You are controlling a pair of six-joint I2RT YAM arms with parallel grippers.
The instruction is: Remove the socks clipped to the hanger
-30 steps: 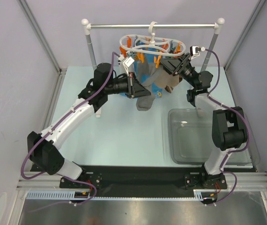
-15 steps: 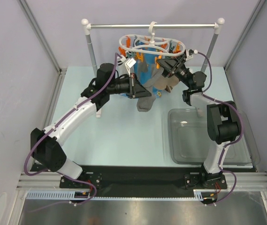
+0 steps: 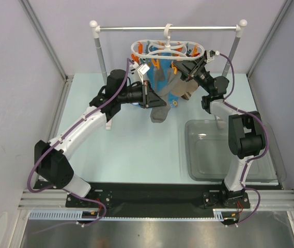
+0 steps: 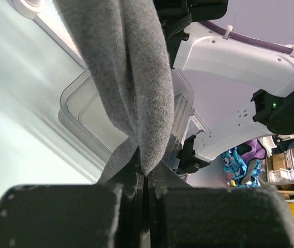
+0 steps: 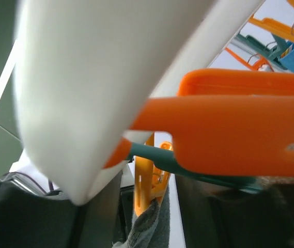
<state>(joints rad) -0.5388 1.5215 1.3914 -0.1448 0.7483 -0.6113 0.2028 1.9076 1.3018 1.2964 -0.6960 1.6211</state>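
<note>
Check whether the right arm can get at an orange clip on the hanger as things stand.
Probably yes. The right end effector is up at the hanger, and its wrist view shows an orange clip right between its fingers. The hanger's white ring crowds close, so a clean grip is uncertain.

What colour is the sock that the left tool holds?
Plain grey; the sock shows best in the left wrist view, pinched by the left tool.

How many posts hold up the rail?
2. The left post stands at the left end of the rail, and the right post at its right end. No post seems hidden.
</note>
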